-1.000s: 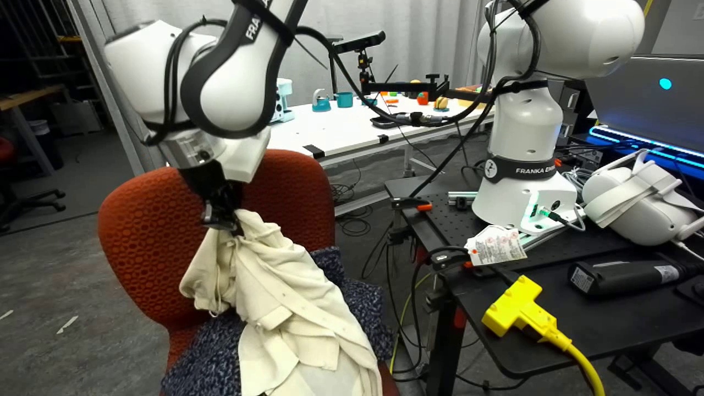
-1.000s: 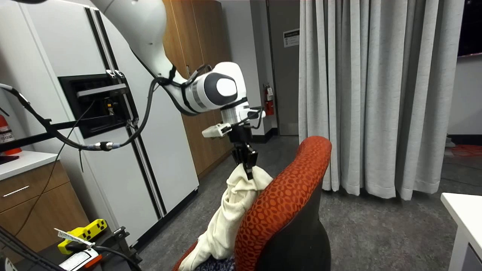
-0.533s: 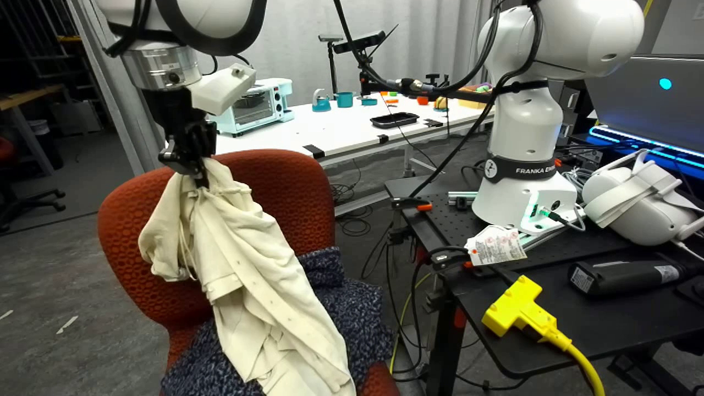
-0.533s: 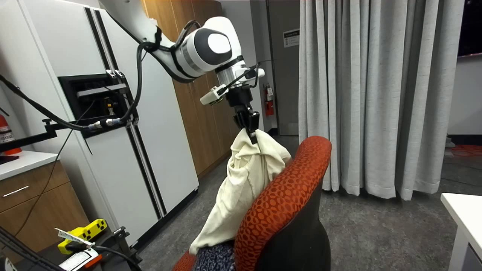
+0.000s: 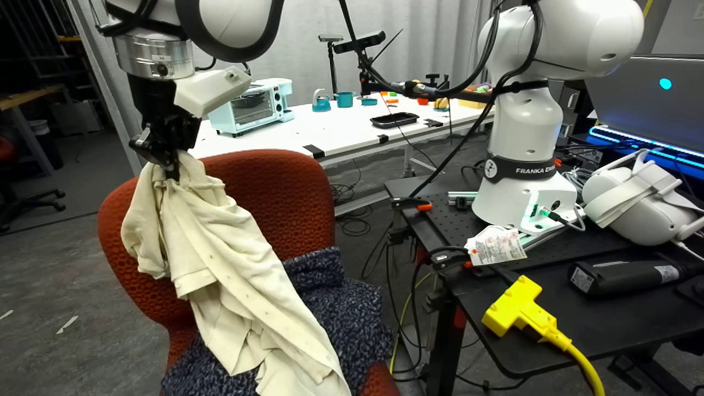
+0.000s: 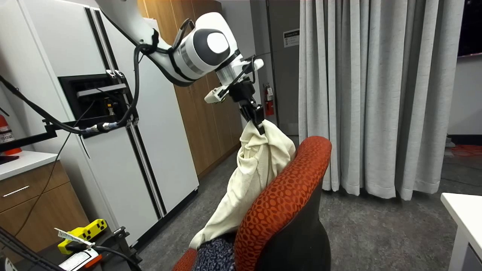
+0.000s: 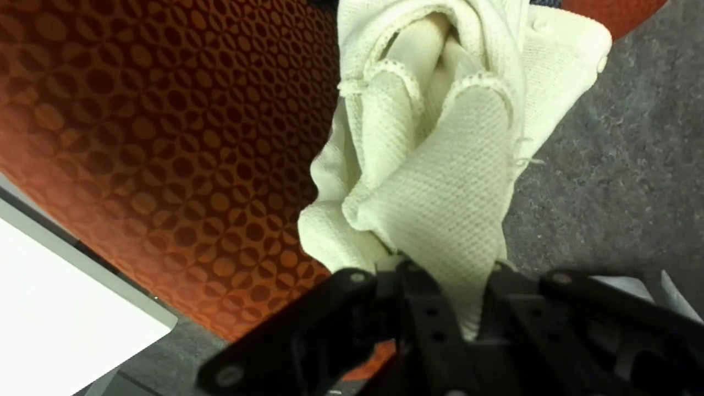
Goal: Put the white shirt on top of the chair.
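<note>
At the left in an exterior view, the gripper is clamped on the upper end of the white shirt. Mostly below and right of it stands the red chair, a speckled dark-blue cloth on its seat. Only here appear a pale-blue toaster oven, right of the gripper, and, much farther right, a white headset.

In an exterior view, a white refrigerator stands left of the gripper, a red fire extinguisher behind and right of it, and the chair's black back shell below and right; this view alone shows them.

The wrist view adds the grip itself: patterned chair fabric to its left, shirt cloth pinched between the fingers, grey floor to the right.

The shirt is creamy, bunched where it is gripped, hanging in long folds below the gripper and over the dark-blue cloth. Small buttons dot a strip of it; up close the knit weave, stitched edges and a loose thread show. Whether it touches the backrest I cannot tell.
</note>
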